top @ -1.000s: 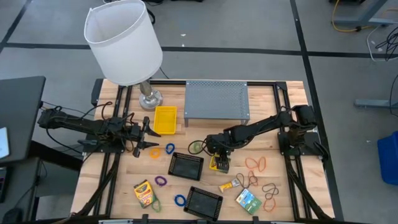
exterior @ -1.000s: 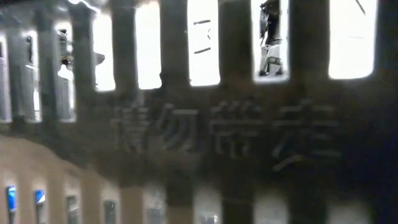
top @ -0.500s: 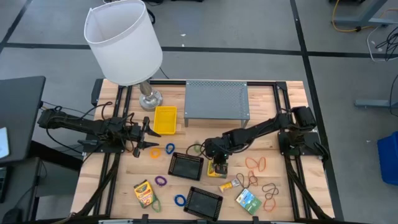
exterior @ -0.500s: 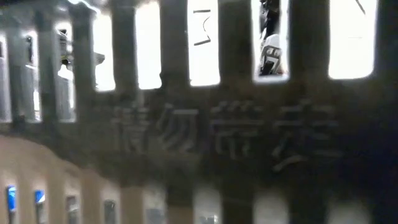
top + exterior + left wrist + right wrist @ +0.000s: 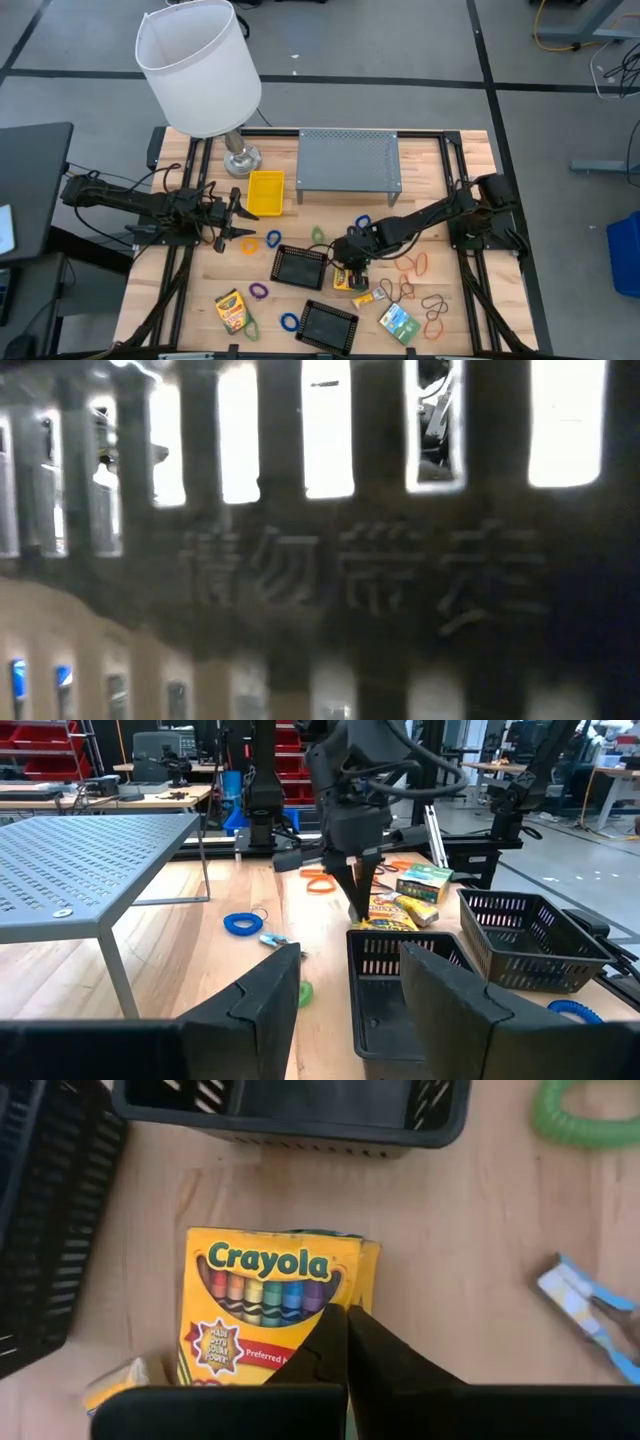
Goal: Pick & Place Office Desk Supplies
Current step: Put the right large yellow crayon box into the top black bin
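Observation:
A yellow Crayola crayon box (image 5: 262, 1310) lies flat on the table near the middle (image 5: 345, 280), to the right of two black baskets. My right gripper (image 5: 345, 1342) stands over it, shut, fingers pointing down (image 5: 360, 905). My left gripper (image 5: 240, 222) waits open at the table's left, level above the wood, with a black basket (image 5: 400, 970) ahead of its fingers (image 5: 265, 1005). Rubber bands lie about: blue (image 5: 362, 222), green (image 5: 318, 235), orange (image 5: 410, 263), purple (image 5: 258, 291). Another crayon box (image 5: 230, 310) lies near the front left. My right gripper comes at the crayon box's printed face (image 5: 300, 1330) from above with its shut fingers (image 5: 325, 1342), near the box's lower half. Nothing is between the fingers. Whether the tips touch the box I cannot tell. The box lies flat on the table.
Black baskets (image 5: 300, 265) (image 5: 327, 325) lie to the left of the box. A yellow bin (image 5: 265, 192), a grey perforated shelf (image 5: 348, 160) and a lamp (image 5: 200, 65) stand at the back. A green box (image 5: 398, 322) and small clip (image 5: 575, 1305) lie nearby. A dark grid fills the low view (image 5: 320, 580).
My right gripper has shut and gone a little toward the table's near edge, uncovering the blue band behind it. The crayon box now lies slightly nearer the near edge.

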Available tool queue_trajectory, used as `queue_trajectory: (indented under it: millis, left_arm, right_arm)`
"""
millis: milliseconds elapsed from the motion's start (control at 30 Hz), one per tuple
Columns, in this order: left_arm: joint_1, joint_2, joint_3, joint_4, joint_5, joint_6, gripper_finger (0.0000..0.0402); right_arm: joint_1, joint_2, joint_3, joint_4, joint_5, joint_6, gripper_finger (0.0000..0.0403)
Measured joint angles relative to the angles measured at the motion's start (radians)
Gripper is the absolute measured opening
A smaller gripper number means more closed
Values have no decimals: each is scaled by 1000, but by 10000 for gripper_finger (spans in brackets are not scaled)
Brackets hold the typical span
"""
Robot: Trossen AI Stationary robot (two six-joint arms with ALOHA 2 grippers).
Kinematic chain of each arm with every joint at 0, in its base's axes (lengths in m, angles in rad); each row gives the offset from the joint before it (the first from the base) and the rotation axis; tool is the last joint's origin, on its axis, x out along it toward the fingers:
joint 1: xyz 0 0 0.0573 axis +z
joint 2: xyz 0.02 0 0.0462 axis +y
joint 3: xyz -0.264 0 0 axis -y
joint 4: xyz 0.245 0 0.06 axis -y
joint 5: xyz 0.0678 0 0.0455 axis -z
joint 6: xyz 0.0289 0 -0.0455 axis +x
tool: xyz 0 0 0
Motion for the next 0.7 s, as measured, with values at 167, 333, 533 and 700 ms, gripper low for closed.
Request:
queue_trajectory:
  millis: [167, 333, 533, 700]
  left_arm:
    - [0, 0, 0, 16, 0, -8, 179]
    - [0, 0, 0, 20, 8, -19, 179]
    - [0, 0, 0, 30, 17, -28, 179]
    - [0, 0, 0, 60, 72, -34, 179]
  right_arm:
    - [30, -29, 6, 0, 65, 1, 0]
    - [55, -62, 36, -12, 121, -10, 0]
    - [84, -101, 76, -41, 167, -27, 0]
    - [107, -127, 93, -51, 221, -52, 0]
